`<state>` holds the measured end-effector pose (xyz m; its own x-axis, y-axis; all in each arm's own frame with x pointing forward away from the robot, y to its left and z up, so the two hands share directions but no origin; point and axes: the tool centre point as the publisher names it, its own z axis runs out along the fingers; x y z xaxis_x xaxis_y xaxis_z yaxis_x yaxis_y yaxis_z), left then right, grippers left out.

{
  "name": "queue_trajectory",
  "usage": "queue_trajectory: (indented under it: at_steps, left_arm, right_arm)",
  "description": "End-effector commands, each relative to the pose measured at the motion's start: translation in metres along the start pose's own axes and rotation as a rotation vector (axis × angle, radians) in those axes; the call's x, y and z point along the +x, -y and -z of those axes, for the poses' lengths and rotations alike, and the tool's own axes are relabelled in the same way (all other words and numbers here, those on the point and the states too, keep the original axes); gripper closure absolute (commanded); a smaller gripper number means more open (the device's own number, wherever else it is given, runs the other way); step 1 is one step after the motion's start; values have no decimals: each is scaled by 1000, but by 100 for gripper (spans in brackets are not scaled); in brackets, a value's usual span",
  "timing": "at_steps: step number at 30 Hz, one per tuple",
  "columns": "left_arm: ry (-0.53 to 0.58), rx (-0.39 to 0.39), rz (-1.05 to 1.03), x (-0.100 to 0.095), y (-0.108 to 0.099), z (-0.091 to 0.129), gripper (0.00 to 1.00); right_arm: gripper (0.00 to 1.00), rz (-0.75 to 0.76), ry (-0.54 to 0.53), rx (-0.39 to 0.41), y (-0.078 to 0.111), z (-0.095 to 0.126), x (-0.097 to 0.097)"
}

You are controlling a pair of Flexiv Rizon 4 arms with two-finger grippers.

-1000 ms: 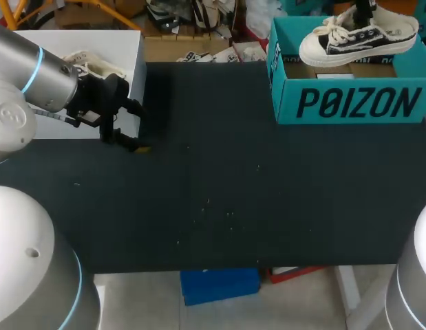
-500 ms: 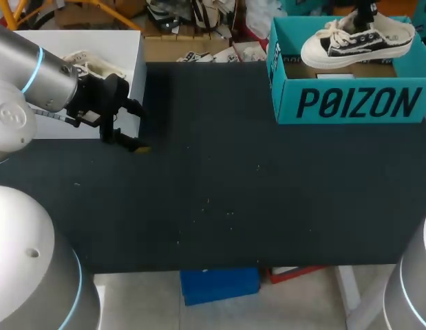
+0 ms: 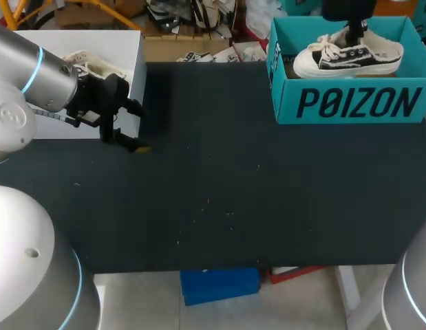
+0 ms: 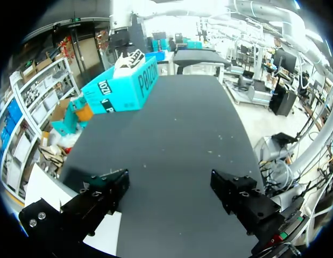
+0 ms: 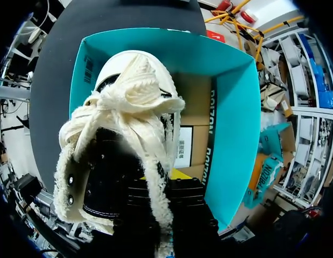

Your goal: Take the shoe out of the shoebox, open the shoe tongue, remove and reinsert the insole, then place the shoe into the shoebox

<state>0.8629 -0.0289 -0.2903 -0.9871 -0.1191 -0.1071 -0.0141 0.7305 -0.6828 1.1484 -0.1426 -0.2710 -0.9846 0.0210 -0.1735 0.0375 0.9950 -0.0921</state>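
Jaws of the right gripper (image 5: 166, 188) clench a black canvas shoe with white sole and laces (image 3: 347, 56), teal cardboard shoebox (image 3: 350, 103) just beneath them; jaws of the left gripper (image 4: 169, 188) gape over black tabletop (image 3: 233, 172).

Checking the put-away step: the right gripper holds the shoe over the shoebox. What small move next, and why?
Probably lower straight down a little: the right gripper is shut on the shoe, most of which shows above the shoebox front wall, so it seems not yet seated.
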Motion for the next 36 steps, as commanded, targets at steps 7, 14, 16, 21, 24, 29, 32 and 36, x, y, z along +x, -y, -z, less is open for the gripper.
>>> queue_trajectory:
  at_steps: [7,14,16,21,24,29,32,36]
  left_arm:
    - [2,-6,1,1,1,0,0]
    - [2,-6,1,1,1,0,0]
    - [2,-6,1,1,1,0,0]
    - [2,-6,1,1,1,0,0]
    - [2,-6,1,1,1,0,0]
    - [2,-6,1,1,1,0,0]
    - [2,-6,1,1,1,0,0]
    - [2,-6,1,1,1,0,0]
  right_arm:
    - [100,-25,-18,-16,-2,-29,-1]
    - [100,-24,-30,-25,-3,-49,1]
    - [100,-23,-40,-31,-3,-56,2]
    - [100,-21,-57,-40,-6,-68,4]
    - [100,-22,-63,-44,-5,-75,5]
    - [100,-24,-70,-46,-5,-83,4]
    - [100,-23,-74,-47,-4,-88,3]
    - [100,-17,-82,-51,-4,-93,2]
